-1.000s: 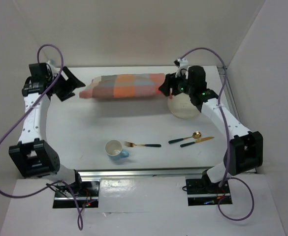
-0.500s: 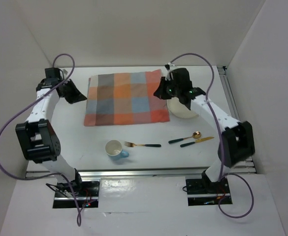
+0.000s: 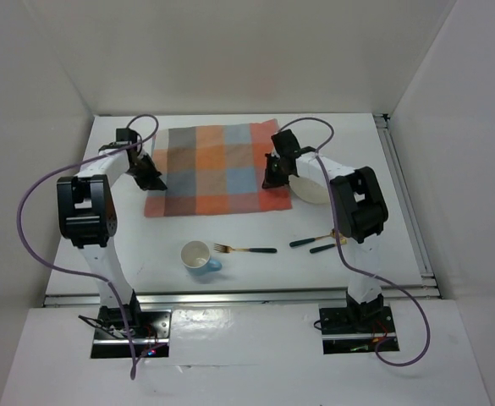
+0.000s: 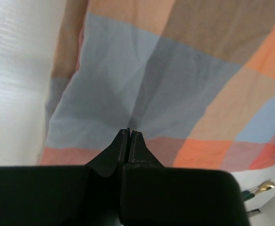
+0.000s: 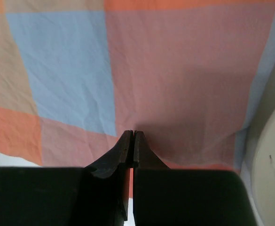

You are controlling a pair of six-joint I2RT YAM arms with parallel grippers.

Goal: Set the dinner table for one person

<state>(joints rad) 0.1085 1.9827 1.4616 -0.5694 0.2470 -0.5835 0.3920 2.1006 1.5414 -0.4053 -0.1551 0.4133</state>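
The white tabletop lies flat with its long axis running left to right, one metal rail along its near edge by the arm bases and another along its right edge. Nearest on it stand a pale blue cup, upright and open-mouthed, and just right of it a gold fork with a dark handle, tines toward the cup. Further right lie a spoon and a knife, side by side and partly hidden by the right arm. Beyond this row a checked mat in orange, blue and grey is spread flat on the middle of the tabletop, its long side also left to right. The left pincer sits low at the mat's left edge near the front corner; the wrist view shows its black fingers pressed together with only a hairline seam, holding nothing, just over the cloth. The right pincer is down at the mat's right edge, likewise closed and empty. The tabletop lies directly beneath both pincers, with the mat between it and them. A white dish rests just right of the mat, beside the right pincer. Bare tabletop runs on to the far wall.
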